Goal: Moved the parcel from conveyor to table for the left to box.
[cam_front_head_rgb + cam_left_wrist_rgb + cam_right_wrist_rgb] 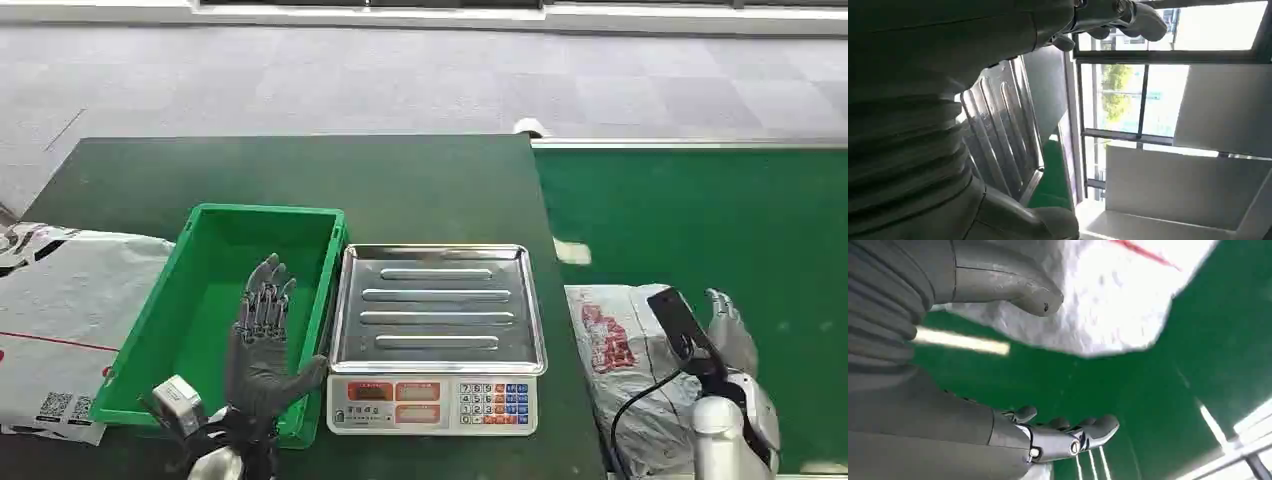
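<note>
Parcel just left of the right hand, on the conveyor.
Left hand (262, 345) hovers spread over the box (215, 300), holding nothing; scale (437, 335) between; parcel (625, 350) lies near-to-far, right hand (730, 335) spread beside it, far nearer.

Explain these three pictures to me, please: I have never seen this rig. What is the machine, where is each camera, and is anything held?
It is a humanoid robot. The wide picture looks down from its head; the other two come from cameras at its wrists. Its left hand hovers open over an empty green crate on the dark table. Beside the crate stands a weighing scale with a steel pan. On the green conveyor lies a white parcel; the right hand is open beside it, not gripping. More mail bags lie at the far left.
</note>
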`<control>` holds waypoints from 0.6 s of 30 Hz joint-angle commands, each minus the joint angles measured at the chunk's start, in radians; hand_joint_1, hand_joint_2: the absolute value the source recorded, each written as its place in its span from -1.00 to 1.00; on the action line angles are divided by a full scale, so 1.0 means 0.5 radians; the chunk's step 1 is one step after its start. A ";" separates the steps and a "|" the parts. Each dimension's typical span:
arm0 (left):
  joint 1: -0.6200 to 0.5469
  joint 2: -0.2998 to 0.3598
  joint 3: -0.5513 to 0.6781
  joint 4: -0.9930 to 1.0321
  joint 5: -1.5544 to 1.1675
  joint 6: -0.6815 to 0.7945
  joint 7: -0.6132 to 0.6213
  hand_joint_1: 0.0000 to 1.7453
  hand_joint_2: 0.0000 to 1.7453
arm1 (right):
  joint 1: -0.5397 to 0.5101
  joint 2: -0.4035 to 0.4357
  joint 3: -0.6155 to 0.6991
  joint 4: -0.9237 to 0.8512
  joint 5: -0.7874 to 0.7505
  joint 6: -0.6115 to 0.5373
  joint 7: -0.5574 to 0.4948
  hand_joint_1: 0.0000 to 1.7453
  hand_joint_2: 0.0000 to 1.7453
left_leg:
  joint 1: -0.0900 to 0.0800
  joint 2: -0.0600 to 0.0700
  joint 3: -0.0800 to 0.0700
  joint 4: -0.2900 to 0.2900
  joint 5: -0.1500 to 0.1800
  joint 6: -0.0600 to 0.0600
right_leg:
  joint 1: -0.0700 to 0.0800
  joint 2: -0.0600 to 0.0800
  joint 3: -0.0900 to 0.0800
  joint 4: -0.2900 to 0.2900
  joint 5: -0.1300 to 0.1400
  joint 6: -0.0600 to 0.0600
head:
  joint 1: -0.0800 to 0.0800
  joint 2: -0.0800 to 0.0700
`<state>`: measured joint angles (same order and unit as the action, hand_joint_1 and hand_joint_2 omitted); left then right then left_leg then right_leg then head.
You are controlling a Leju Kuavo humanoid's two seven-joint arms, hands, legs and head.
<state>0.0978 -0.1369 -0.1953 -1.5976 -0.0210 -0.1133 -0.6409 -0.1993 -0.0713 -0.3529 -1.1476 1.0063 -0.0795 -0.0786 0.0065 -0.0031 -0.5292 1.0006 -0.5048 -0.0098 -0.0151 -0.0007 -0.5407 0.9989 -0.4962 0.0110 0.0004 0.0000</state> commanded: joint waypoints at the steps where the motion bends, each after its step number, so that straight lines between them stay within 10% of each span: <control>1: -0.090 0.056 0.016 0.191 0.019 0.003 -0.003 -1.00 1.00 | -0.145 -0.069 0.145 0.576 -0.019 0.218 -0.001 -1.00 1.00 | 0.001 0.003 0.001 -0.003 0.003 0.000 | 0.002 0.003 0.001 -0.004 0.004 -0.002 | 0.000 0.000; 12: -0.121 0.072 -0.036 0.245 0.052 0.057 -0.027 -1.00 1.00 | -0.185 -0.136 0.258 0.823 0.013 0.346 0.084 -1.00 1.00 | 0.001 -0.001 0.003 -0.003 0.003 0.000 | 0.002 -0.001 0.004 -0.005 0.003 -0.001 | 0.000 0.000; 14: -0.120 0.072 -0.037 0.228 0.056 0.060 -0.022 -1.00 1.00 | -0.194 -0.143 0.274 0.833 0.007 0.365 0.079 -0.72 1.00 | 0.001 0.000 0.002 -0.002 0.003 0.000 | 0.002 -0.001 0.003 -0.004 0.004 -0.001 | 0.000 0.000; 15: -0.120 0.071 -0.037 0.221 0.058 0.063 -0.017 -1.00 1.00 | -0.191 -0.143 0.276 0.832 -0.001 0.374 0.071 1.00 1.00 | 0.002 0.000 0.001 -0.004 0.005 0.000 | 0.003 -0.001 0.002 -0.006 0.006 -0.002 | 0.000 0.000; 18: -0.110 0.077 -0.038 0.208 0.060 0.065 -0.010 -1.00 1.00 | -0.175 -0.142 0.299 0.793 -0.029 0.384 0.049 1.00 1.00 | 0.001 -0.001 0.003 0.000 0.003 0.000 | 0.002 -0.001 0.004 -0.003 0.003 -0.001 | 0.000 0.000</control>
<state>0.0660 -0.1255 -0.1953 -1.5290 0.0027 -0.0896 -0.6561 -0.2821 -0.1232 -0.2640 -0.8476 1.0086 0.0897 -0.0374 0.0066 -0.0028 -0.5275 1.0013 -0.5048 -0.0098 -0.0148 -0.0005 -0.5390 0.9987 -0.4961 0.0112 0.0004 0.0000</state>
